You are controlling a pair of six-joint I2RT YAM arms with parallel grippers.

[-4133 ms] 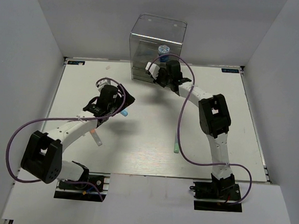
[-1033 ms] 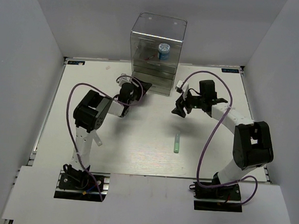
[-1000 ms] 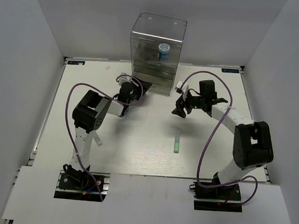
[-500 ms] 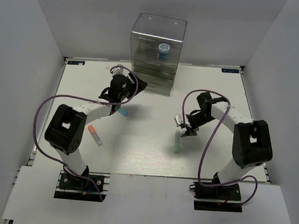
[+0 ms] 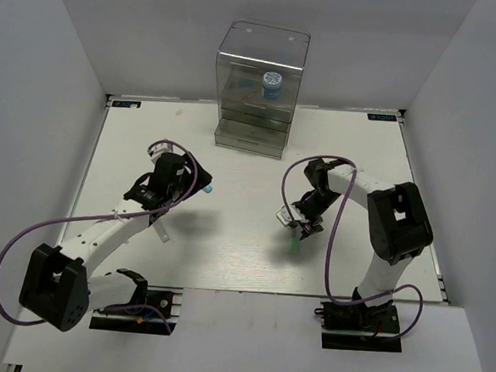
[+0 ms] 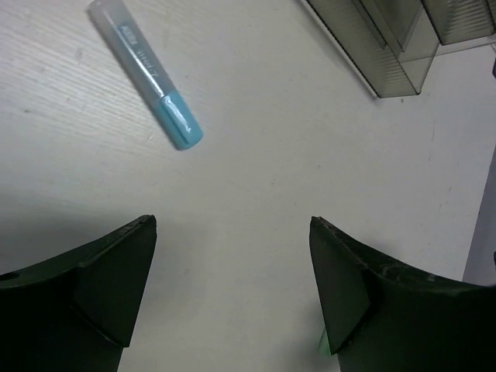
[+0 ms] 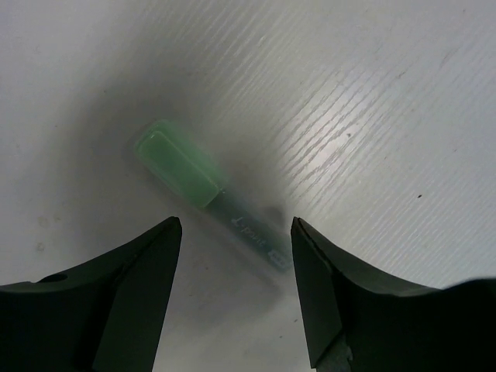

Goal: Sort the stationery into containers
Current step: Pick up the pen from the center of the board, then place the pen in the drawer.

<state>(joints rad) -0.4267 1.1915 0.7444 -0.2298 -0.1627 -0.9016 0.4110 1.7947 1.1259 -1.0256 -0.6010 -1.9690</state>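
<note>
Right hand point(image 5: 299, 219) is down low in the top view. A few seconds back it hovered just off the front of the drawer unit point(image 5: 260, 68). It has since swung well clear of that unit toward the near edge and now sits over the green marker point(image 5: 293, 243) on the table point(image 5: 226, 253). Left hand point(image 5: 178, 181) has also pulled back from the drawer unit, out to its left, beside the blue-capped marker point(image 5: 205, 186). The blue-white pot point(image 5: 272, 85) sits high in the unit, so that one looks sorted. Both arms seem to be lining up fresh pickups.

Left wrist view: the fingers are wide apart with nothing between them. The blue-capped marker lies ahead and to the left, a clear barrel with a pale blue cap, flat on the table. The drawer unit's grey corner shows beyond on the right.

Right wrist view: the fingers are parted, straddling the green marker without touching it. It has a translucent barrel and a soft green cap, lies diagonally and is slightly blurred. Closing looks like the next step.
</note>
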